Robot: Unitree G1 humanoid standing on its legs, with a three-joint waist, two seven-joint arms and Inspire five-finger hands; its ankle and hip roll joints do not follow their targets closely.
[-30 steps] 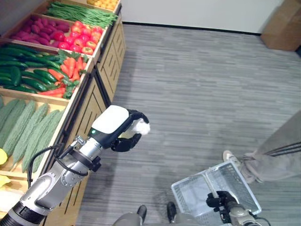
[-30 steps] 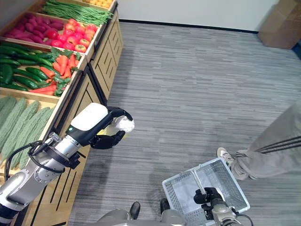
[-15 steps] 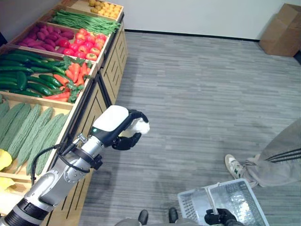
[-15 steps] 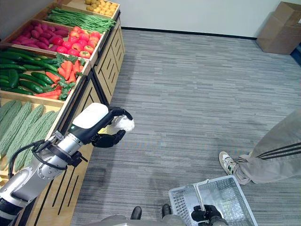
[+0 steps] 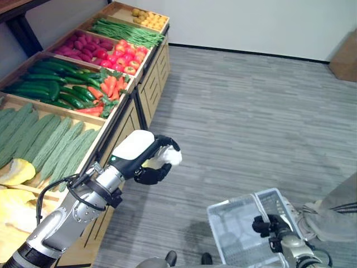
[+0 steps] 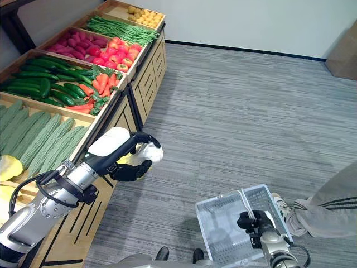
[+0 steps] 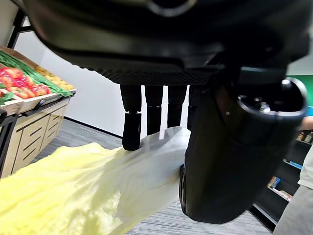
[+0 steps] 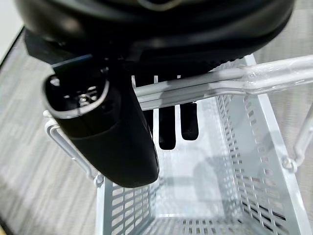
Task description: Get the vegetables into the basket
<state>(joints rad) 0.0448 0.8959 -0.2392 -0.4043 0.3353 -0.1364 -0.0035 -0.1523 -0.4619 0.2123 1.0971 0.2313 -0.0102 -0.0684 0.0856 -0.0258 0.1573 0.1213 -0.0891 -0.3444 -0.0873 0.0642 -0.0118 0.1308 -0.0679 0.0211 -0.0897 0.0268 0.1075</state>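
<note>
Grey striped plank floor, white wall behind, wooden produce stand along the robot's left side with drawer-like fronts. Crates on stand, far to near: small yellow round produce, green beans, purple-red tubers next to red tomatoes or peppers, dark cucumbers beside carrots, pale bitter gourds, yellow leafy cabbage pieces nearest. Left hand held out past stand front over floor, fingers and thumb curled round a pale yellow-white cabbage leaf; seen close in left wrist view, leaf pinched between fingertips and thumb. White plastic basket low at right, off the floor, well apart from left hand, held by its handle; right hand wrapped round that handle, fingers curled under the bar in right wrist view. Basket interior bare mesh, no vegetable inside. Person's leg in grey trousers with dark stripes and a light shoe just beside basket at right edge. Cardboard box by wall at far right. No readable writing or labels made out anywhere.
</note>
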